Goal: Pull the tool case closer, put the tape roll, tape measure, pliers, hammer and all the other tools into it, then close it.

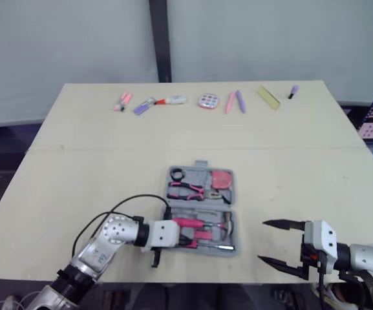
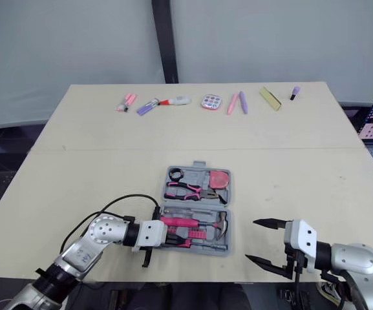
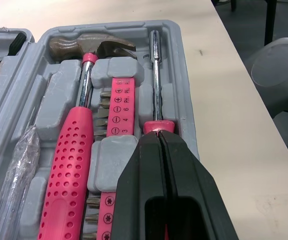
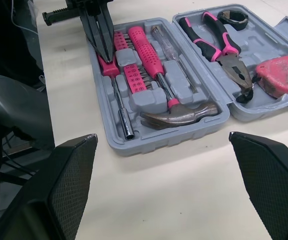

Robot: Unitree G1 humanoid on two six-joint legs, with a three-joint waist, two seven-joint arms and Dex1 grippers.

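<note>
From the head camera I see the tool case (image 1: 200, 210) lying open on the surface (image 1: 76, 161), close to the front edge and between my two arms. I can't read any writing from here. My left claw (image 1: 187, 241) is over the near half of the case. My right claw (image 1: 262, 241) hangs just to the right of the case, apart from it, spread wide and holding nothing. A row of pens and small items (image 1: 230, 102) lies along the far edge, well apart from the case.

On the left wrist camera, the only readable writing is on the pink bit holder (image 3: 119, 107). It shows the digits 3, 4 and 6 beside screw-tip symbols, and letters that look like PH and PL. The hammer (image 3: 91, 47) sits in its slot on one side of the holder, and the driver (image 3: 155, 75) on the other. A clear-handled screwdriver (image 3: 19, 165) lies beyond the hammer. The left claw's fingers (image 3: 134, 200) are clenched to a thin seam, with the tips at the driver's pink handle. I cannot tell whether they actually pinch it.

On the right wrist camera, the other half of the case holds the pliers (image 4: 218, 45), the pink tape measure (image 4: 283, 75) and the black tape roll (image 4: 232, 16). None of them has a label I can read. The right claw's jaws stand far apart, with bare surface between them.
</note>
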